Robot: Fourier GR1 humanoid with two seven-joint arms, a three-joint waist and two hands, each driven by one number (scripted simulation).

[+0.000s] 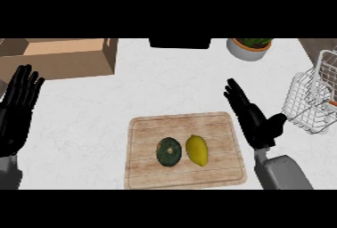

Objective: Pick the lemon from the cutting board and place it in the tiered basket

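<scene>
A yellow lemon [197,150] lies on the wooden cutting board [148,174], right of centre. Close beside it on the left lies a dark green round item [169,152]. My right hand [253,120] is open, fingers straight and pointing away, just past the board's right edge and to the upper right of the lemon, not touching it. The white wire tiered basket [309,100] stands at the right edge, partly cut off. My left hand [16,111] rests open at the far left, fingers up.
An open cardboard box [63,55] sits at the back left. A white pot with a green plant [250,48] stands at the back right, and a dark object [179,42] at the back centre. The counter is white marble.
</scene>
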